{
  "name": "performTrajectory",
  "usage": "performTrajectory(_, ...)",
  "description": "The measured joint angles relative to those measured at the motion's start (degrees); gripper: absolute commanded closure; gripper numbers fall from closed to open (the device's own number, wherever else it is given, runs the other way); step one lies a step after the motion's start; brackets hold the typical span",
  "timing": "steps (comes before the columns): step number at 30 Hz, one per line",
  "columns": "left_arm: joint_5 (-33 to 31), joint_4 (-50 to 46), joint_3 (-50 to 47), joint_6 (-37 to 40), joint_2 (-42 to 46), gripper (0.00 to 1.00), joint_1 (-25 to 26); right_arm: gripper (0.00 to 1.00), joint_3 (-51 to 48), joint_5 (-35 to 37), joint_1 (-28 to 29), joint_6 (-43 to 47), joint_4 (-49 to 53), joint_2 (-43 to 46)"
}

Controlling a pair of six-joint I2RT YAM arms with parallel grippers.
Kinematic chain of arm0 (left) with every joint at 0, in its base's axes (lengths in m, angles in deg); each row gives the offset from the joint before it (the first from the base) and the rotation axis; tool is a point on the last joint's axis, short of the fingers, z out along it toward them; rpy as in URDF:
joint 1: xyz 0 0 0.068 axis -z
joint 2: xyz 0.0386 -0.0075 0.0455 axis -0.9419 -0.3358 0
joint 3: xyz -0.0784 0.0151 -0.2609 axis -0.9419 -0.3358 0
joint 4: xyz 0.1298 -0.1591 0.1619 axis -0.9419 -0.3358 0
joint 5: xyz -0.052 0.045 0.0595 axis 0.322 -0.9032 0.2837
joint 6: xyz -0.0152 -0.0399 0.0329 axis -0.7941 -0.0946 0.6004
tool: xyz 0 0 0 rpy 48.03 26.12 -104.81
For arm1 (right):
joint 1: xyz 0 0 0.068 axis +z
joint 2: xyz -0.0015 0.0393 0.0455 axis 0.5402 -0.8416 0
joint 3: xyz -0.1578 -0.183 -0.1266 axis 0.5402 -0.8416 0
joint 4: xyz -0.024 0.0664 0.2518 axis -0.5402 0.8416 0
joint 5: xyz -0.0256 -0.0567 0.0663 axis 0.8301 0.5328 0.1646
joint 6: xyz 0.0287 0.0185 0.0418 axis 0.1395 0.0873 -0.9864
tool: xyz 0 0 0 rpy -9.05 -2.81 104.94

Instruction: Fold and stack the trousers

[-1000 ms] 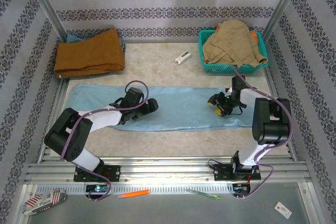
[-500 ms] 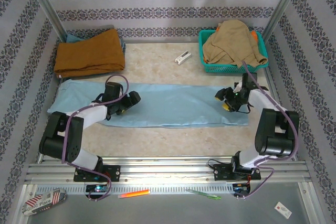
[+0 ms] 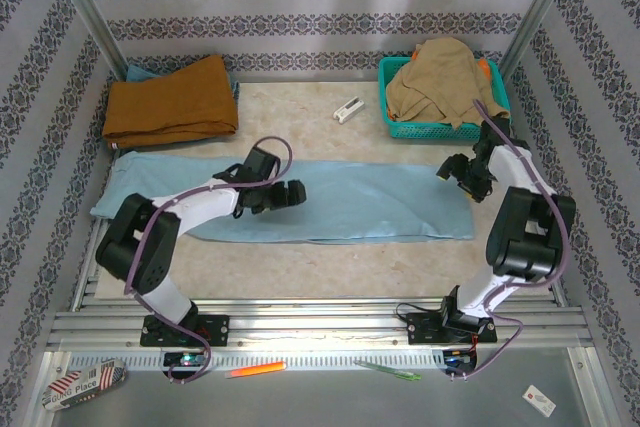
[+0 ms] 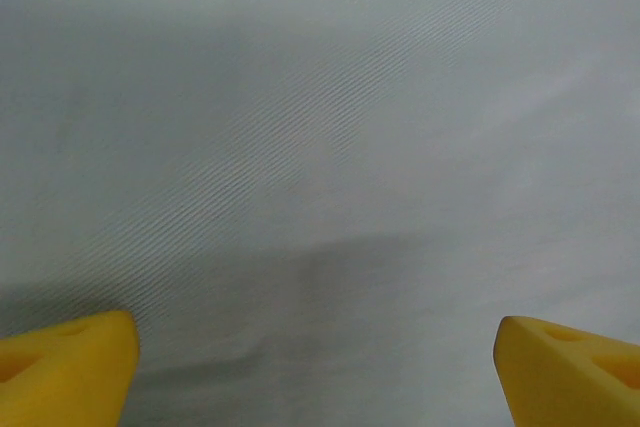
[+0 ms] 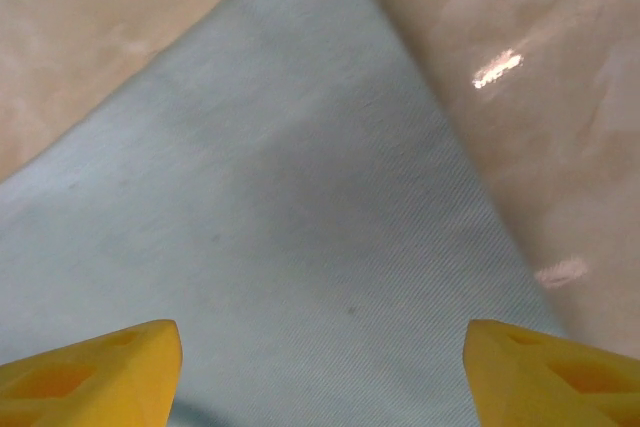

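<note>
Left hand (image 3: 285, 194) open, yellow fingertips (image 4: 65, 362) spread wide at the two lower corners of the wrist view, smooth blue cloth across the whole gap. Left arm low from its base, forward and then bent to the right, wrist close over the bench (image 3: 300, 127), hand pointing right. Under it, the trousers (image 3: 370, 202): light blue, flat, laid as one long band from left to right across the middle of the bench. Left hand over the left-of-middle part of that band, very near the cloth; touching or just clear of it, cannot tell.

Right hand (image 3: 455, 169) open too, fingertips (image 5: 95, 372) far apart at the lower corners of its wrist view. Right arm up from its base and reaching forward, hand turned left, over the far right corner of the trousers, between the band's end and the teal basket (image 3: 420, 131). From the right wrist: the trousers' corner and slanting edge below the hand, bare bench beyond at the top and right.

Tan garment (image 3: 445, 77) heaped in the basket at far right. Rust-orange garment (image 3: 170, 99) folded at far left, just beyond the trousers' left end. Small white object (image 3: 347, 108) on the bench between the two.
</note>
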Motion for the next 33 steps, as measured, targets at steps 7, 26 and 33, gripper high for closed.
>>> performTrajectory(7,3.8,5.64,-1.9,-1.81,-0.33,0.08,-4.81,0.24,1.4,2.32,-1.75,1.92,3.45,-5.2)
performTrajectory(26,8.39,2.86,-1.49,-2.38,10.82,0.06,-7.69,0.91,5.9,0.46,-4.42,5.03,8.72,-13.6)
performTrajectory(33,8.37,-0.13,-1.46,-2.34,14.32,0.06,-8.68,1.0,5.88,-0.85,-4.5,4.24,8.44,-13.03)
